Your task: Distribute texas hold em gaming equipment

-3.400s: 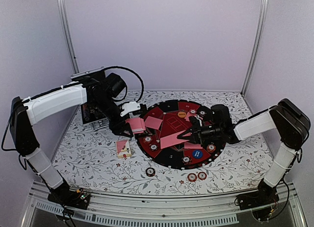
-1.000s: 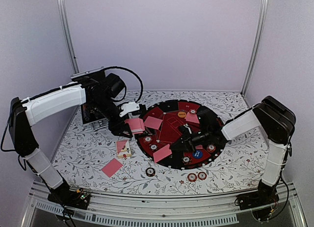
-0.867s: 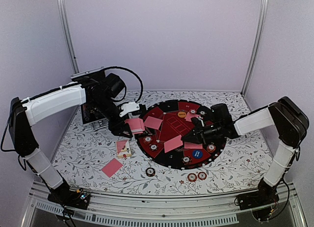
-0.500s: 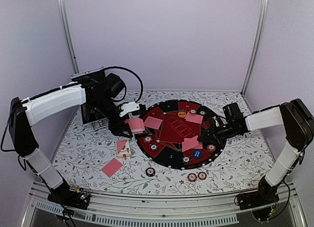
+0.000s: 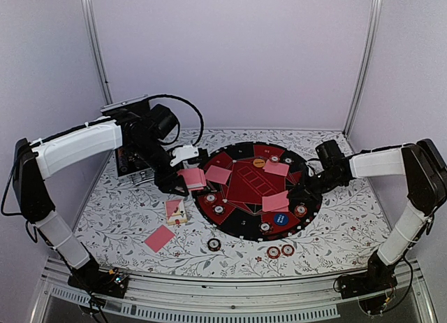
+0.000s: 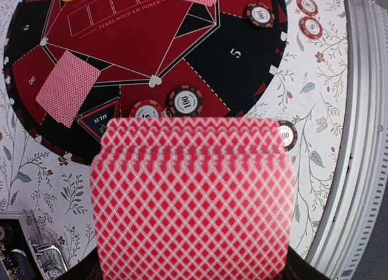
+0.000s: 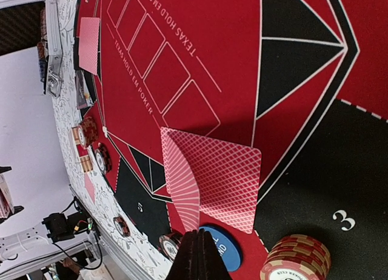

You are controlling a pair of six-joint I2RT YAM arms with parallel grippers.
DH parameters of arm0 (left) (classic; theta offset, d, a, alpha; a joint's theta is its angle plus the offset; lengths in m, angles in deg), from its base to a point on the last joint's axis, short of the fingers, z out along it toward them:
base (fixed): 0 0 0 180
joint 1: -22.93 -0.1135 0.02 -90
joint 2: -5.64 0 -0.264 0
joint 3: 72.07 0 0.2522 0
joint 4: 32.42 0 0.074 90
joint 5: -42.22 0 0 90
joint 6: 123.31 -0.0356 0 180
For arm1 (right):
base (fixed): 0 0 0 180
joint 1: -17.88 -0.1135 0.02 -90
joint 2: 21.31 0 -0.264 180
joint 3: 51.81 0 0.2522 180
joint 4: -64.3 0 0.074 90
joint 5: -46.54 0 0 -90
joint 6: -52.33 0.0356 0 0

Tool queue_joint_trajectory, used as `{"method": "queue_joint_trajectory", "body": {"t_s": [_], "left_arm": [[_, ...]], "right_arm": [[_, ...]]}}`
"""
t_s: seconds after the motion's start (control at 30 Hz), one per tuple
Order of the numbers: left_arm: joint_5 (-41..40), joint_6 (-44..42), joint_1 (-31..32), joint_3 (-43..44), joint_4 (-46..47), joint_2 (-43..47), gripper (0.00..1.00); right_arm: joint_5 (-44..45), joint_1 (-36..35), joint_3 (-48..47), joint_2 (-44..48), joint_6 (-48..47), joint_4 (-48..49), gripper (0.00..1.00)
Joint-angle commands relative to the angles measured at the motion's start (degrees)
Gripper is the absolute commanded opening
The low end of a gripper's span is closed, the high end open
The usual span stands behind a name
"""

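Left gripper (image 5: 179,180): clenched on card deck (image 6: 193,201), at mat's (image 5: 241,226) 9 o'clock edge | Right gripper (image 7: 197,246): pinching one card (image 7: 215,180), mat's 4 o'clock, beside blue button (image 7: 221,250) | Step: dealing hands; next, release it flat there.

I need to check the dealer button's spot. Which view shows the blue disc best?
Top external: the blue disc shows its round face, lying on the mat. The left wrist view catches only a sliver at its top edge; the right wrist view has it partly behind the right end effector.
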Motion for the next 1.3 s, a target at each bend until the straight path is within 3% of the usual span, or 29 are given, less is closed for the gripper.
{"method": "queue_joint_trajectory", "body": {"t_s": [0.0, 0.17, 0.23, 0.37, 0.53, 0.83, 1.0, 1.27], "left_arm": [[1.26, -0.66, -0.52, 0.93, 0.06, 0.22, 0.00], [1.09, -0.76, -0.45, 0.93, -0.03, 0.27, 0.00], [1.18, -0.78, -0.44, 0.97, -0.03, 0.19, 0.00], [1.33, -0.66, -0.43, 1.31, -0.05, 0.00, 0.00], [1.31, -0.50, -0.43, 1.71, 0.13, -0.15, 0.00], [1.20, -0.10, -0.10, 2.44, 0.41, -0.93, 0.00], [0.88, 0.04, 0.14, 2.18, 0.57, -0.93, 0.00], [0.84, -0.05, 0.21, 2.24, 0.77, -0.36, 0.00]], "right_arm": [[2.95, 0.21, -3.07, -0.53, -2.46, -3.21, 0.07], [7.48, 0.22, -4.93, 1.60, -3.40, -6.33, 0.43], [8.81, 0.20, -5.87, 3.84, -3.41, -7.20, 0.53], [9.31, 0.00, -8.11, 7.48, -2.28, -8.06, 0.65], [2.56, -4.01, -9.13, 10.94, 2.42, -0.66, 0.82], [-7.87, -17.05, -11.48, 2.59, 20.02, 23.70, 0.87], [-9.29, -22.84, -19.56, -5.70, 24.21, 28.55, 0.88], [-11.08, -28.72, -30.72, -18.87, 26.35, 28.47, 0.89]]}}
